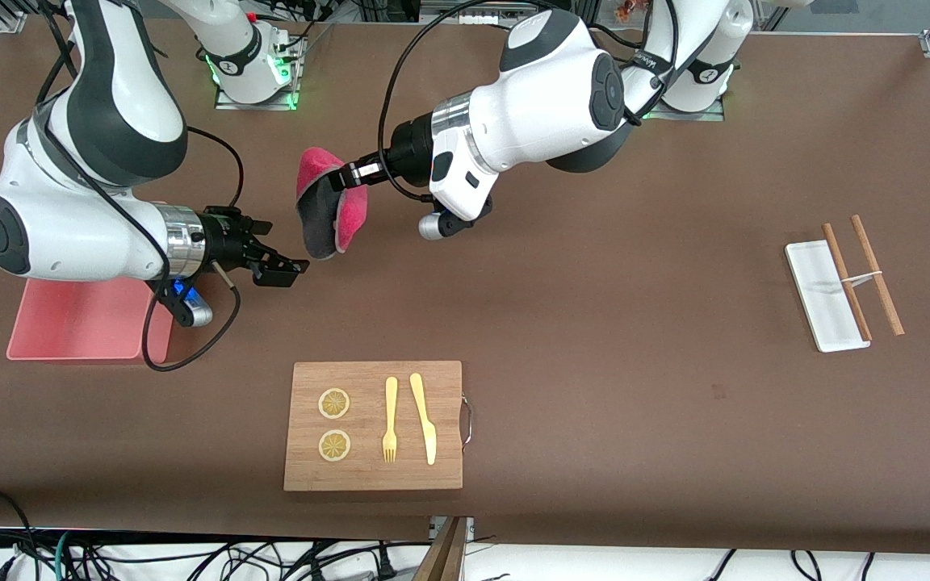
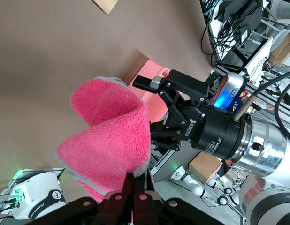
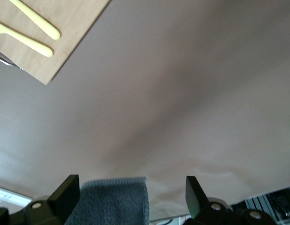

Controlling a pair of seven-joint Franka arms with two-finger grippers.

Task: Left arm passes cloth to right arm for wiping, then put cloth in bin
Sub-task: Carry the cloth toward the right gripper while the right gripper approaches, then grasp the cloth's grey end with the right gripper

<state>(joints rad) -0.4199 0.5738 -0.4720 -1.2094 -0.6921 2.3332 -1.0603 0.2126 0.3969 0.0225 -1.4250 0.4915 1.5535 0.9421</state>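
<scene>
- Cloth (image 1: pixel 328 206) hangs folded in mid-air over bare table, pinched in the clamped left gripper (image 1: pixel 349 175), pink face and grey face both showing.
- Right gripper (image 1: pixel 283 269), fingers spread wide and empty, sits just beside the cloth's lower edge; risk: it closes on only one loose layer.
- Early release by the left gripper likely drops the cloth.
- Bin (image 1: pixel 85 323) lies under the right arm; a swinging cloth may miss it.
</scene>
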